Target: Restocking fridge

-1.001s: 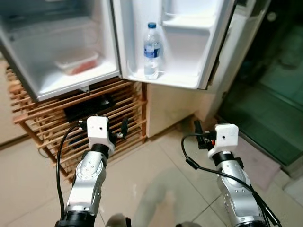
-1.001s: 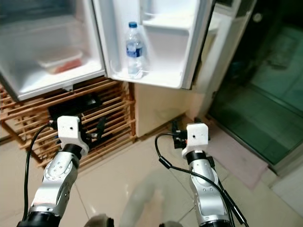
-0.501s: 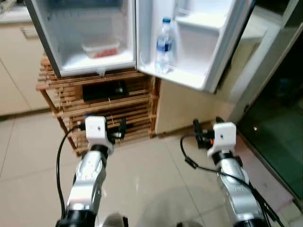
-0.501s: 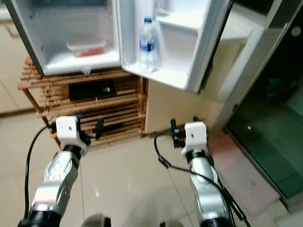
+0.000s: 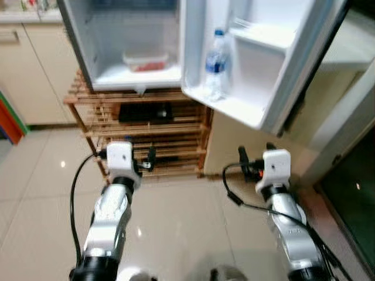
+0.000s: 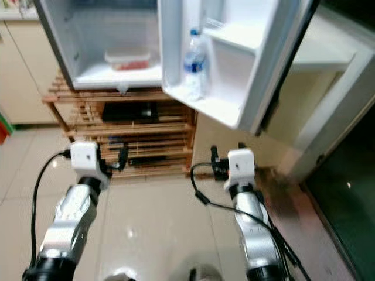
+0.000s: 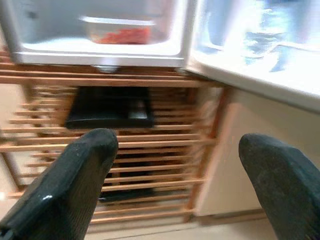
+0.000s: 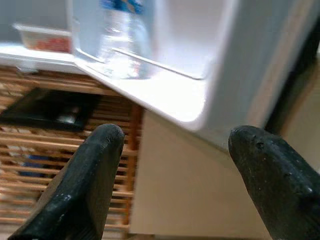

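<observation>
A small fridge (image 5: 117, 35) stands open on a wooden slatted rack (image 5: 176, 132). Inside it lies a clear container (image 5: 145, 61) with red contents. Its door (image 5: 281, 76) swings out to the right, and a water bottle (image 5: 216, 64) stands upright in the door shelf. My left gripper (image 7: 177, 165) is raised in front of the rack, open and holding nothing. My right gripper (image 8: 172, 160) is open below the door's lower corner, also holding nothing. Both are well short of the fridge.
A flat black object (image 5: 145, 112) lies on the rack's upper shelf. Beige cabinets (image 5: 29, 70) stand at the left with a red and green thing (image 5: 9, 120) at the floor. A dark glass door (image 5: 354, 205) is at the right. Glossy tiled floor (image 5: 176, 234) lies ahead.
The whole view has shifted, so the camera moved: the fridge now shows farther off and more of the floor and left cabinets appear. Both arms hold the same raised pose with open fingers.
</observation>
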{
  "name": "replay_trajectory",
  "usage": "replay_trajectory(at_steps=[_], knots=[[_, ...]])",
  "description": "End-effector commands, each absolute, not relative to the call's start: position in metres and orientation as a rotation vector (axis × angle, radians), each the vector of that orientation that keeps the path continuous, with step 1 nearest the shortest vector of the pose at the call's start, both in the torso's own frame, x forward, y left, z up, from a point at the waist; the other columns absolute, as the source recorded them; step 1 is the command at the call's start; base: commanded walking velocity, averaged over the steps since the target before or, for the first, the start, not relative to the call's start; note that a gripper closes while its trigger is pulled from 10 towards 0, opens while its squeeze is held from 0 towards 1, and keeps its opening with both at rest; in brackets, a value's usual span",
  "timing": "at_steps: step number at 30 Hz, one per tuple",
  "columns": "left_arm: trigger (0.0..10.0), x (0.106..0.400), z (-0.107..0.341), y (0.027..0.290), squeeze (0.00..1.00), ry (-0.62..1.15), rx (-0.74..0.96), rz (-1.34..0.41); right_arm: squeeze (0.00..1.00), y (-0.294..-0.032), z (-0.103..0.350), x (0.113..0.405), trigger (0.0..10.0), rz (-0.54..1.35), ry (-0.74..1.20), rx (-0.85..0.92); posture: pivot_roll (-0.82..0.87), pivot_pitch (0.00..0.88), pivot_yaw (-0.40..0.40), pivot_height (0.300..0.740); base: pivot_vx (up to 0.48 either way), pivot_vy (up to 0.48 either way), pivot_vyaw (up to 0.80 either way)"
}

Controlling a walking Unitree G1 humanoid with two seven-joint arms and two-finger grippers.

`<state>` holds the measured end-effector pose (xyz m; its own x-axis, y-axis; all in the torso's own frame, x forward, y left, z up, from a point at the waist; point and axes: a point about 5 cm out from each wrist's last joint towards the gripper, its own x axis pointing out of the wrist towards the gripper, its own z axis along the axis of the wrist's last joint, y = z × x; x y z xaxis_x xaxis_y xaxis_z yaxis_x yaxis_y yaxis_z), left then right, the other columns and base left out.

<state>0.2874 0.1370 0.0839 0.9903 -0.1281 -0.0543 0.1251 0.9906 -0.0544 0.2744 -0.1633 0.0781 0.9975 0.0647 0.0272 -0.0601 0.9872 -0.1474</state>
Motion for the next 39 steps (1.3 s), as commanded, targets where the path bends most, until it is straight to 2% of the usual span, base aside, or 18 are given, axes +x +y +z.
replay_trajectory(at_steps=[1,14,22,25,28,32,35,39], knots=[[10.0,0.289,0.088,0.139,0.0,0.038,-0.015,-0.141,0.0,-0.161,0.08,0.277,10.0,0.065,-0.039,-0.141,-0.07,0.0,-0.033,0.693,0.341,-0.334,0.69],[10.0,0.29,0.09,0.127,0.0,0.011,0.059,-0.233,0.0,-0.164,0.075,0.276,10.0,0.054,-0.033,-0.115,-0.07,0.0,-0.033,0.693,0.288,-0.378,0.11],[10.0,0.287,0.087,0.124,0.0,0.025,0.027,-0.252,0.0,-0.169,0.053,0.249,10.0,0.075,0.044,-0.131,-0.07,0.0,-0.032,0.693,0.065,-0.099,0.0],[10.0,0.286,0.085,0.126,0.0,0.03,0.016,-0.248,0.0,-0.18,0.043,0.234,10.0,0.07,0.085,-0.156,-0.08,0.0,-0.031,0.693,0.0,0.0,0.0],[10.0,0.287,0.082,0.128,0.0,0.046,0.018,-0.237,0.0,-0.191,0.035,0.233,10.0,0.022,0.133,-0.176,-0.08,0.0,-0.031,0.693,0.0,0.0,0.0],[10.0,0.287,0.071,0.132,0.0,0.083,0.053,-0.239,0.0,-0.224,0.02,0.247,10.0,-0.11,0.206,-0.284,-0.08,0.0,-0.029,0.693,0.0,0.0,0.0],[10.0,0.287,0.044,0.14,0.0,0.198,0.106,-0.255,0.0,-0.248,0.036,0.274,10.0,-0.241,0.195,-0.335,-0.06,0.0,-0.03,0.693,0.0,0.0,0.0],[10.0,0.281,0.016,0.147,0.0,0.335,0.156,-0.268,0.0,-0.262,0.062,0.302,10.0,-0.324,0.154,-0.368,-0.04,0.0,-0.023,0.693,0.0,0.0,0.0]])
